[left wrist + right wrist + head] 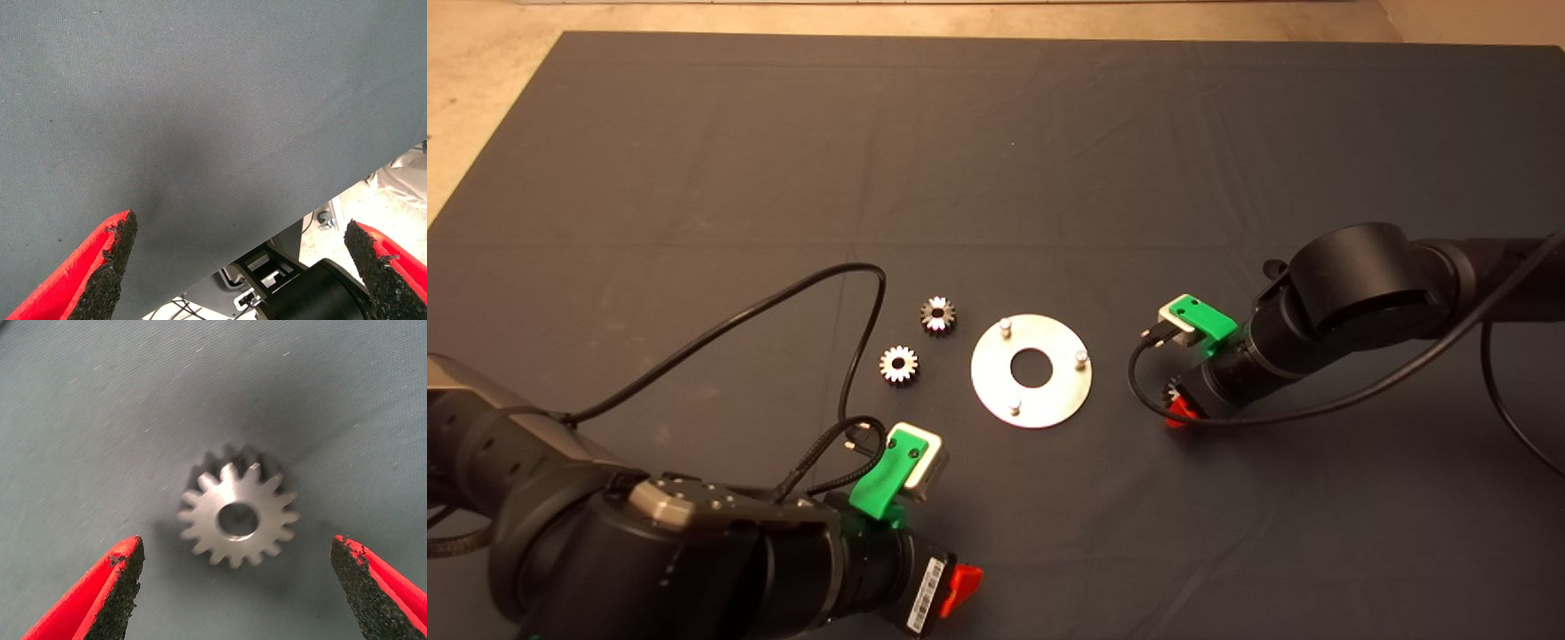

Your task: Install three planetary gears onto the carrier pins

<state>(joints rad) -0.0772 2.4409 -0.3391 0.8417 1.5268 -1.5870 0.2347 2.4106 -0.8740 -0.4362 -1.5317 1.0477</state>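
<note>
No words can be read anywhere. The right gripper (237,587), right of the shiny disc (1032,404), hangs with fingers wide apart over a silvery toothed gear (237,515) lying flat. Two more gears (899,364) lie left of the disc with its three bare pins (1005,326), and the left gripper (240,267) waits open below it.

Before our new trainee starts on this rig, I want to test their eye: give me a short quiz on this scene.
1. True or false: a gear already sits on one of the disc's pins.
2. How many gears lie on the mat left of the disc in the head view? A) one B) two C) three
3. What lies between the right gripper's open fingers?

Key:
1. False; all three pins are bare.
2. B; two gears.
3. A third gear, flat on the mat, not yet gripped.
</note>
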